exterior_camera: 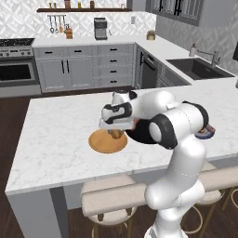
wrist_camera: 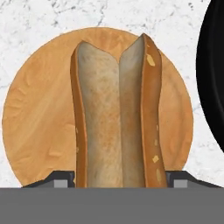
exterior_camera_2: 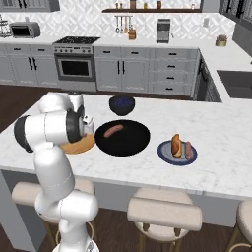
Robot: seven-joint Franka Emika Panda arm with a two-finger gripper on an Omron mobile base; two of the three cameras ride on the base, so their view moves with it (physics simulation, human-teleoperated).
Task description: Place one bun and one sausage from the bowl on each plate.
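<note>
Orange-brown crust, pale matte crumb: the split bun sits lengthwise between the finger tips of the gripper, directly over the tan wooden plate. The gripper is closed on the bun, jaws fairly wide around its sides; can't tell whether the bun already touches the wood.

Progress, judged: roughly past halfway. The blue-grey plate already carries a bun and a sausage side by side, so that one's done. The wooden plate gets this bun on release, then needs the last sausage, lying in the black bowl just beside it.

Surfaces: wooden plate is flat, round, faintly grained. Bowl is glossy black, wide and shallow. Marble counter is white with grey veining. A smaller dark blue bowl sits behind the black one, not involved.
</note>
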